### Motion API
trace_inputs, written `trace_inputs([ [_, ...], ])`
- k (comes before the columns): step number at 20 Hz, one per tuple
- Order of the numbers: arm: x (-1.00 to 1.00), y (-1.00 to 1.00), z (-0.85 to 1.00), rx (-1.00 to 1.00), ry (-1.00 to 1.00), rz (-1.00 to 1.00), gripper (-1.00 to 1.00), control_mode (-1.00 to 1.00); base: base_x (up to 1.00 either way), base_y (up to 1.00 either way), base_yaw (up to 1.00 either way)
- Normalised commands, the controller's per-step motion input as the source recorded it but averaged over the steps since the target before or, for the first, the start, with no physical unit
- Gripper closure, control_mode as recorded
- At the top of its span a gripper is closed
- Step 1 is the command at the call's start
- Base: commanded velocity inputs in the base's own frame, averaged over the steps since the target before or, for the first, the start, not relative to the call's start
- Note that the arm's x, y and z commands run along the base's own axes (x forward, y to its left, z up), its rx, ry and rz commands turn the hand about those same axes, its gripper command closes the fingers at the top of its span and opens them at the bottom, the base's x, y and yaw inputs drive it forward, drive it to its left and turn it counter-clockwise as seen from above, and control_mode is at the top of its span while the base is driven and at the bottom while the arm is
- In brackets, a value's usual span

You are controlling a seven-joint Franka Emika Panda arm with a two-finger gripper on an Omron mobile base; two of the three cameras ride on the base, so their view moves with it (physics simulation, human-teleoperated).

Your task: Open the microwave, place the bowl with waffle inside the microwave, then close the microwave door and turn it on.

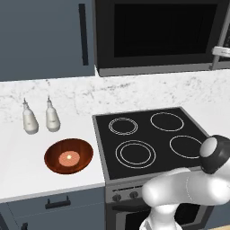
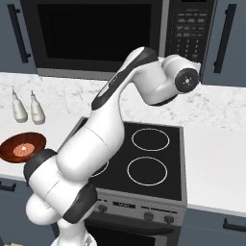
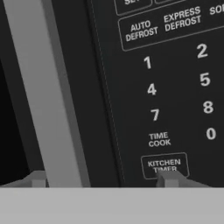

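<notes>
The microwave (image 1: 157, 31) hangs above the stovetop with its door (image 2: 96, 33) shut. In the hand view my gripper (image 3: 103, 178) is open and close against the microwave's front. One fingertip (image 3: 37, 179) sits left of the grey vertical door handle (image 3: 48, 100), the other over the KITCHEN TIMER key of the button panel (image 3: 175, 87). The handle stands between the fingers, untouched on its right side. The reddish-brown bowl (image 1: 83, 150) rests on the white counter left of the stove, with the small tan waffle (image 1: 68, 157) at its centre. The bowl (image 2: 36, 141) and waffle (image 2: 20, 150) also show at the left edge of the right base view.
The black four-ring stovetop (image 1: 148, 134) lies below the microwave. Two pale bottles (image 1: 40, 117) stand behind the bowl by the marble backsplash. Blue-grey cabinets (image 1: 45, 36) flank the microwave. My arm (image 2: 115, 96) reaches up across the stove toward the panel.
</notes>
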Motion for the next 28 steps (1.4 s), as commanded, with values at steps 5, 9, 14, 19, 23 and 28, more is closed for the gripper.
trace_inputs([
  [5,0.01,0.0,0.0,0.0,0.0,0.0,1.0,-1.0,0.0,0.0,0.0],
  [9,-0.26,0.0,0.0,0.0,0.0,0.0,1.0,-1.0,0.0,0.0,0.0],
  [14,-0.91,0.0,0.0,0.0,0.0,0.0,1.0,-1.0,0.0,0.0,0.0],
  [19,-1.0,0.01,0.0,0.0,0.0,0.0,1.0,-1.0,0.0,0.0,0.0],
  [23,-1.0,0.11,0.03,0.0,0.0,-0.04,1.0,-1.0,0.0,0.0,0.0],
  [28,-1.0,0.24,0.13,-0.01,0.0,-0.05,1.0,-1.0,0.0,0.0,0.0],
])
